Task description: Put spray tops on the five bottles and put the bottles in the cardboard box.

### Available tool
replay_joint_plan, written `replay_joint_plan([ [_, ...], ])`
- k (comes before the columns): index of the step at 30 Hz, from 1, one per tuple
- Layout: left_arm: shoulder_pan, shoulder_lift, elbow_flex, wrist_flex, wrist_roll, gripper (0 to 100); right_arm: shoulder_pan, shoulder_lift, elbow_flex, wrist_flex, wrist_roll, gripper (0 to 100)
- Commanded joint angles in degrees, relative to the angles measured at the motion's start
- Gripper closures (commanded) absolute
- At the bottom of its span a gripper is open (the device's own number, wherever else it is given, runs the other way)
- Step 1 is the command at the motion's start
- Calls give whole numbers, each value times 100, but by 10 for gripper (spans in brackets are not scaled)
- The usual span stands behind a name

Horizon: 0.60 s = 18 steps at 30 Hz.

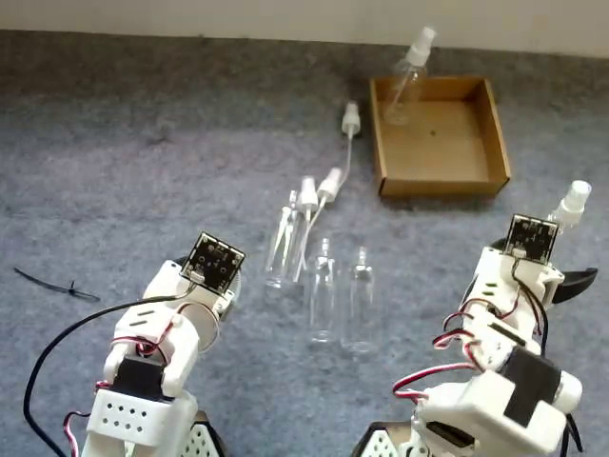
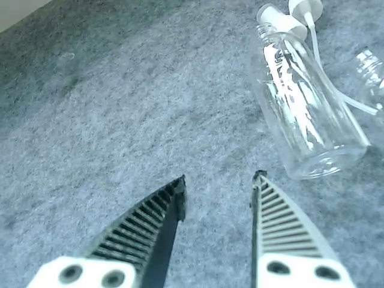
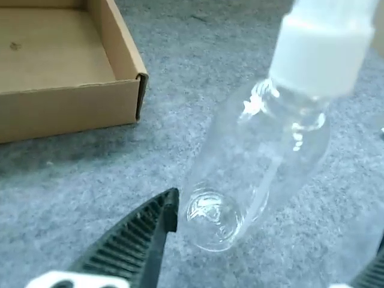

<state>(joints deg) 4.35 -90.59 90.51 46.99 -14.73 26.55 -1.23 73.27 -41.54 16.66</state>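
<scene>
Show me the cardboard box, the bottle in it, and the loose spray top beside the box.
Box (image 1: 442,185): high view, its near wall.
Bottle (image 1: 403,86): high view, its clear body.
Spray top (image 1: 350,119): high view, its white head.

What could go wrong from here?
1. The clear plastic bottle with a white spray top stands upright at the right claw, outside the brown cardboard box; it might slip on the way over.
2. Another capped clear bottle stands in a corner of the box; a bottle dropped in could topple it.
3. Two uncapped clear bottles lie side by side on the grey carpet; being round, they may roll when the half-open left claw grabs one.
</scene>
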Motion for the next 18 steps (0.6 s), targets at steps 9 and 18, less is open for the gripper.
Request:
replay_joint_plan([
  [9, -92, 13, -31, -114, -26, 822, -48, 602, -365, -1648, -466, 544],
  [18, -92, 13, -31, -114, -26, 822, -75, 1007, -681, -2079, -571, 545],
])
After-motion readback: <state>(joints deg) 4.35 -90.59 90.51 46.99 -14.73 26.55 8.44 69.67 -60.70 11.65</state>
